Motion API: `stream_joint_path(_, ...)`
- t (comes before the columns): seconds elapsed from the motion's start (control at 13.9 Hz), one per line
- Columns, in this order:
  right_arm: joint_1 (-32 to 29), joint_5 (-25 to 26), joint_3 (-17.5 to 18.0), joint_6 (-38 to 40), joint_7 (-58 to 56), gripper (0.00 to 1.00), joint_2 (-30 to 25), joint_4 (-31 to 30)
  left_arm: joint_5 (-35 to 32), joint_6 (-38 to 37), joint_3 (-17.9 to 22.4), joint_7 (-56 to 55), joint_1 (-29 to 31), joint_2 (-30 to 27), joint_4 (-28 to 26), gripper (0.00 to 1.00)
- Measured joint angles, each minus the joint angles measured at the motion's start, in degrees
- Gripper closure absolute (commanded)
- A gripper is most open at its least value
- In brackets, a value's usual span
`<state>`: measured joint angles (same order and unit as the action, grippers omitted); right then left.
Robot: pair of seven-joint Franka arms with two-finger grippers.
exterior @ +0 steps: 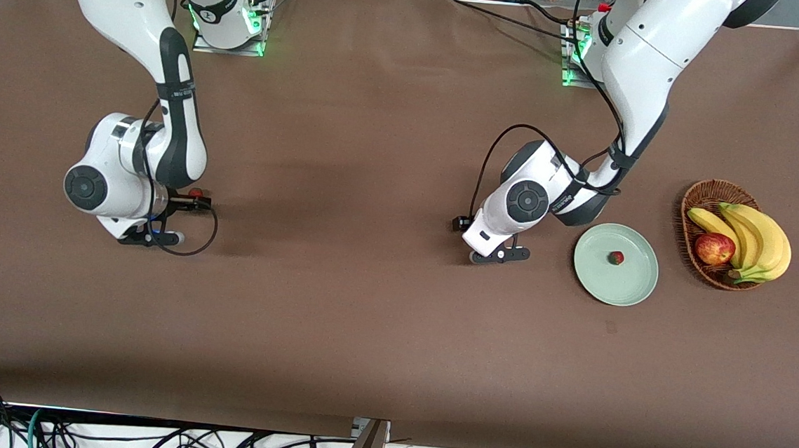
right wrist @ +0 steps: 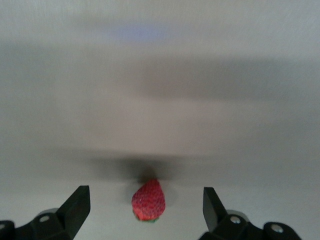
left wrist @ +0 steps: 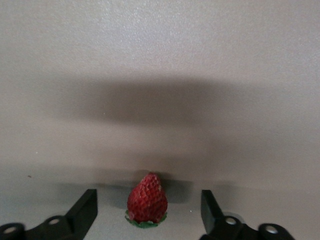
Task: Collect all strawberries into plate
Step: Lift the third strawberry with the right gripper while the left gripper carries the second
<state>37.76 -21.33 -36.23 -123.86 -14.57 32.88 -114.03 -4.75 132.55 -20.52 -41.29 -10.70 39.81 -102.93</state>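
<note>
One strawberry (exterior: pixel 616 257) lies in the pale green plate (exterior: pixel 631 286) beside the basket. My left gripper (exterior: pixel 499 254) is low over the table next to the plate, on the side toward the right arm's end. It is open, with a second strawberry (left wrist: pixel 147 204) standing on the cloth between its fingers, untouched. That berry is hidden under the hand in the front view. My right gripper (exterior: pixel 152 238) is over the right arm's end of the table. It is open, with a third strawberry (right wrist: pixel 148 201) lying between its fingers, and a bit of red (exterior: pixel 195 193) shows beside that hand.
A brown wicker basket (exterior: pixel 698 196) with bananas (exterior: pixel 764 239) and a red-yellow apple (exterior: pixel 714 248) stands at the left arm's end of the table, beside the plate. Brown cloth covers the table.
</note>
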Motion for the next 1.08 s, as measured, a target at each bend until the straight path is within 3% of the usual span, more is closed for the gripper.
stream_joint_path(0.07,0.4,0.0,0.1,-0.8,0.0,0.00,-0.9,-1.7,0.0,0.0,0.0,0.0,0.0,0.0,0.0,0.72)
stream_joint_path(0.29,1.1,0.0,0.2,-3.2,0.0,0.02,-2.4,-5.2,0.0,-0.1,0.2,0.0,0.2,-0.1,0.0,0.84)
stream_joint_path(0.36,1.1,0.0,0.2,-3.9,0.0,0.10,-2.6,-6.1,0.0,-0.2,0.2,0.0,0.4,-0.2,0.0,0.90)
stream_joint_path(0.58,1.2,0.0,0.2,-5.0,0.0,0.32,-2.6,-7.1,0.0,-0.7,0.4,0.0,0.4,-0.2,0.4,0.90)
stream_joint_path(0.72,1.2,0.0,0.2,-5.1,0.0,0.45,-2.6,-7.2,0.0,-6.0,0.6,0.0,1.0,-0.9,2.6,0.90)
stream_joint_path(1.01,1.3,0.0,0.3,-5.3,0.0,0.48,-2.6,-7.3,-6.1,-19.0,0.7,0.0,1.8,-3.4,8.9,0.87)
stream_joint_path(1.08,1.3,0.0,0.3,-5.4,0.0,0.56,-2.6,-7.3,-8.8,-21.6,0.7,0.0,1.8,-3.7,10.1,0.87)
